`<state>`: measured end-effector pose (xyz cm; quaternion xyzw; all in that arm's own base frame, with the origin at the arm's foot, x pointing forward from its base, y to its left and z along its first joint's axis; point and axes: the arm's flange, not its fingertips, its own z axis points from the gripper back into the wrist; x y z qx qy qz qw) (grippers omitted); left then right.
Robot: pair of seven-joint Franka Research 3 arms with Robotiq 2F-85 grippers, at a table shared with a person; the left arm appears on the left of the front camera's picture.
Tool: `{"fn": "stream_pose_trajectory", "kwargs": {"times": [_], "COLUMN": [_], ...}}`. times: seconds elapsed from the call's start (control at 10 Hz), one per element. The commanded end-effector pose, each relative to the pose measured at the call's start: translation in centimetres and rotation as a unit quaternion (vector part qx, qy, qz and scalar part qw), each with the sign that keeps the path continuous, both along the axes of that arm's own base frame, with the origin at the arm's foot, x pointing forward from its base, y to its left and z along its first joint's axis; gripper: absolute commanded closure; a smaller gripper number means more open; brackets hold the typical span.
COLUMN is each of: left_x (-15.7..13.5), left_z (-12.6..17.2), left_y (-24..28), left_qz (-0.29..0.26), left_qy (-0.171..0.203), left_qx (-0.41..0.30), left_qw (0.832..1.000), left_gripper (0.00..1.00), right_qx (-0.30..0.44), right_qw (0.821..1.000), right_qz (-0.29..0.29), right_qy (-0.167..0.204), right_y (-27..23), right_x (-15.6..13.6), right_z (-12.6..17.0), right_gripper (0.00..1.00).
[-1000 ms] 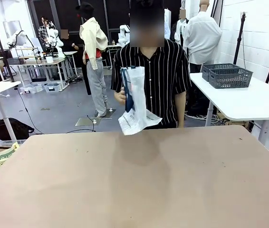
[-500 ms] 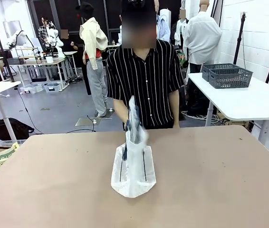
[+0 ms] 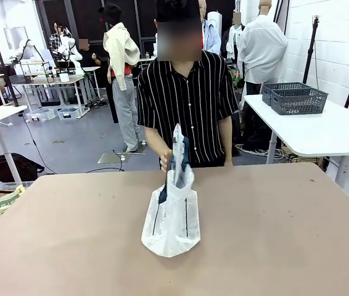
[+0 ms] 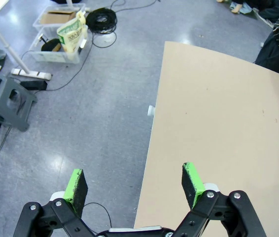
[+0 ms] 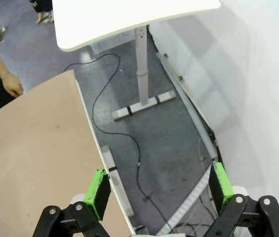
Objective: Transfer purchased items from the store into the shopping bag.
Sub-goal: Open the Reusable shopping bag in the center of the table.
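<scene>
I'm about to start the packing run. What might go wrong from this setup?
1. The shopping bag is limp, its top held in the person's hand; let go, it may flop shut.
2. The store baskets sit on the white side table, perhaps beyond reach of the open left pincer and right pincer.

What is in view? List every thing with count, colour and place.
shopping bag: one, translucent white with navy handles, on the table's middle, top lifted
table: one, tan, in front of the person
baskets: two, dark grey, on the white side table, far right
step stool: one, grey, on the floor
person's hand: one, gripping the bag's top
left gripper: one, black with green pads, open, over the table's edge
right gripper: one, same colours, open, by the table's edge
</scene>
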<state>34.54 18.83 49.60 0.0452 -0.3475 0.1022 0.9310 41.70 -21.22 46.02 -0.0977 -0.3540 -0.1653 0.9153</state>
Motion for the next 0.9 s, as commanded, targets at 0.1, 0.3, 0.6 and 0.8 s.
{"fn": "stream_pose_trajectory", "kwargs": {"times": [0.1, 0.3, 0.6, 0.8], "left_x": [-0.2, 0.0, 6.8, 11.9], "left_z": [-0.1, 0.0, 6.3, 9.4], "left_y": [0.1, 0.0, -9.3, -17.7], "left_qz": [-0.002, 0.0, -0.118, -0.224], "left_qy": [0.007, 0.0, -0.035, -0.051], "left_qx": [0.008, 0.0, 0.031, 0.049], "left_qw": [1.0, 1.0, 0.992, 0.972], "left_gripper": [0.0, 0.0, 0.0, 0.0], "right_qx": [-0.004, 0.0, -0.004, 0.008], "right_qw": [1.0, 1.0, 0.986, 0.958], "right_qz": [0.002, 0.0, 0.151, 0.271], "right_qy": [0.006, 0.0, -0.071, -0.093], "right_y": [0.2, 0.0, 9.0, 17.0], "right_x": [0.1, 0.0, 3.0, 4.5], "right_z": [-0.1, 0.0, 7.9, 12.3], "right_gripper": [0.0, 0.0, 0.0, 0.0]}}
